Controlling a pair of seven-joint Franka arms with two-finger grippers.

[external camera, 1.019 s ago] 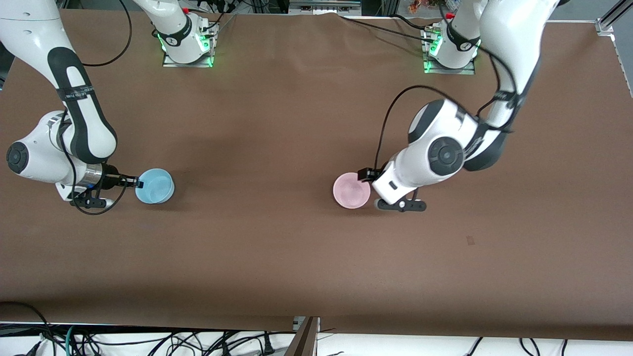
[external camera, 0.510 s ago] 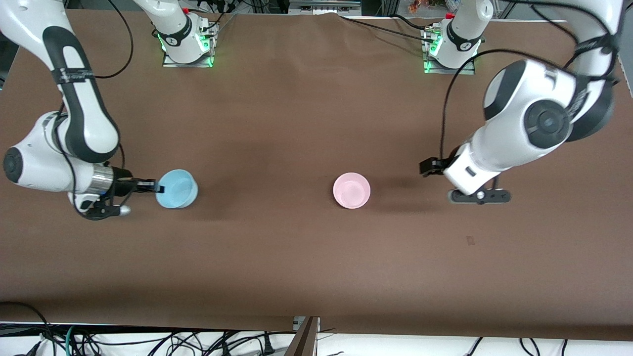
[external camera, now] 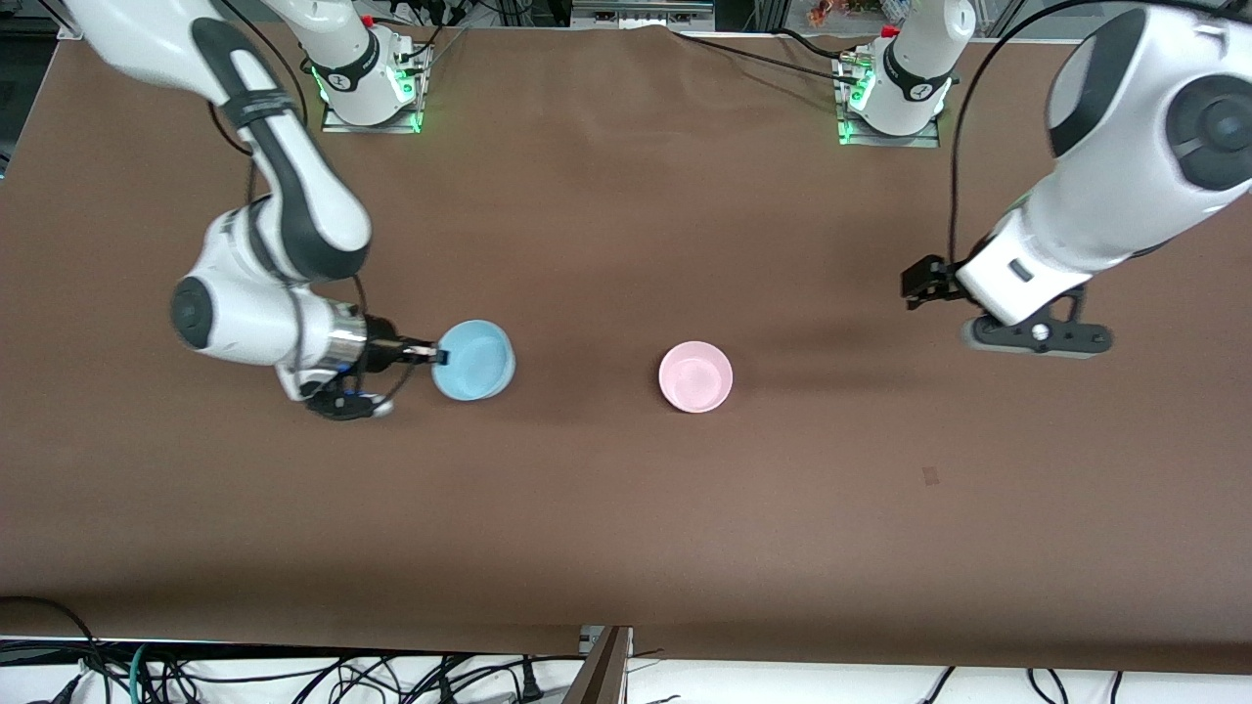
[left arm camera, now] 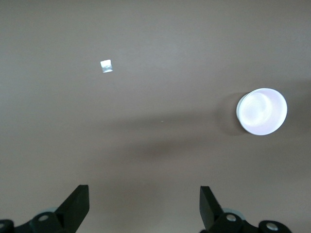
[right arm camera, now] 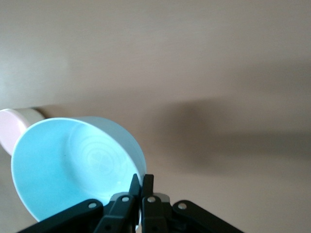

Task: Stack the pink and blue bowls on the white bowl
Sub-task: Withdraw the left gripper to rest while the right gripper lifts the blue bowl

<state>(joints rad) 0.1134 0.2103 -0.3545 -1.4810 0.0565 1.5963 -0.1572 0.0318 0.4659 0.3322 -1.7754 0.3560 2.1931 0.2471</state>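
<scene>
My right gripper (external camera: 437, 355) is shut on the rim of the light blue bowl (external camera: 475, 360) and holds it tilted over the table, toward the right arm's end from the pink bowl (external camera: 695, 376). In the right wrist view the fingertips (right arm camera: 141, 182) pinch the blue bowl's (right arm camera: 73, 165) wall, with the pink bowl's edge (right arm camera: 14, 128) past it. The pink bowl stands upright on the table. My left gripper (external camera: 919, 284) is open and empty, up over the table toward the left arm's end; its wrist view shows the pink bowl (left arm camera: 261, 111) past the spread gripper (left arm camera: 143, 208). No white bowl shows.
The brown table (external camera: 626, 508) bears a small tape mark (external camera: 930, 475), nearer to the front camera than the left gripper; it also shows in the left wrist view (left arm camera: 105, 65). The arm bases (external camera: 370, 83) stand along the table's edge farthest from the camera.
My right gripper has carried the blue bowl toward the pink bowl. My left gripper drew away from the pink bowl toward the left arm's end and rose.
</scene>
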